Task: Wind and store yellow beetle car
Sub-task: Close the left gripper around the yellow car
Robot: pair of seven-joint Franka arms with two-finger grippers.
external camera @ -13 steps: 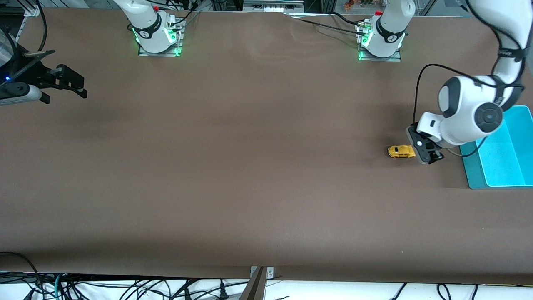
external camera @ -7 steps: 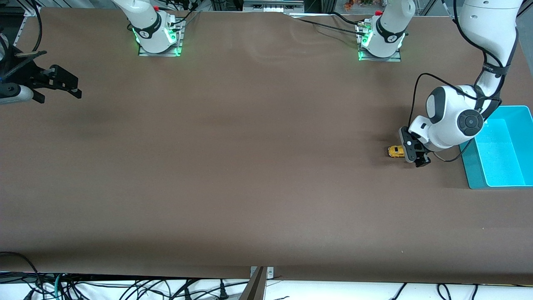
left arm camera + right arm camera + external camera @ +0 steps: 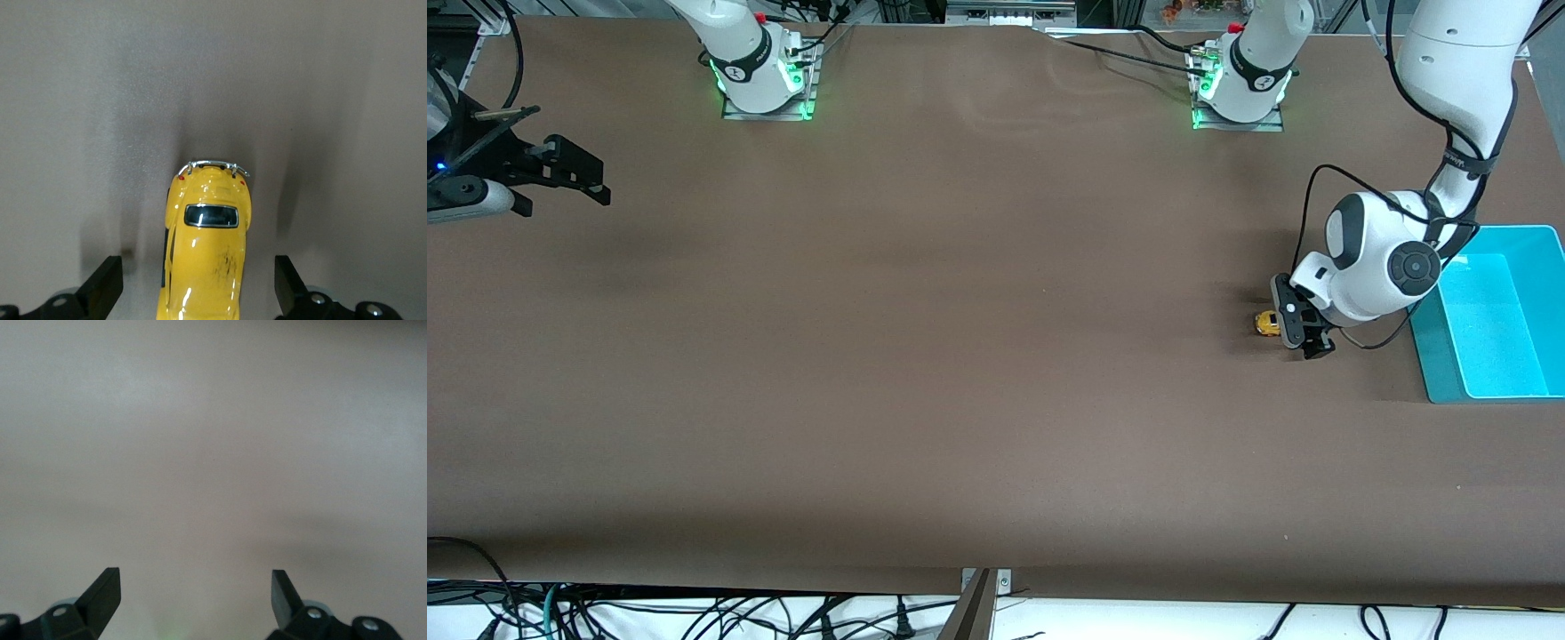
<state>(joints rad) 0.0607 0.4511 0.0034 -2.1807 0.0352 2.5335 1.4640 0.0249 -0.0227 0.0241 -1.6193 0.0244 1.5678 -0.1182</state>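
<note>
The yellow beetle car sits on the brown table near the left arm's end, mostly covered by my left gripper, which is low over it. In the left wrist view the car lies between the open fingers, with a gap on each side and no contact. My right gripper is open and empty, waiting above the table at the right arm's end; its wrist view shows only bare table between its fingers.
A turquoise bin stands at the left arm's end of the table, beside the car. The arm bases stand along the table edge farthest from the front camera.
My left gripper has moved away from the bin and down, from beside the car to over it, covering most of the car. The right gripper shifted slightly and returned.
</note>
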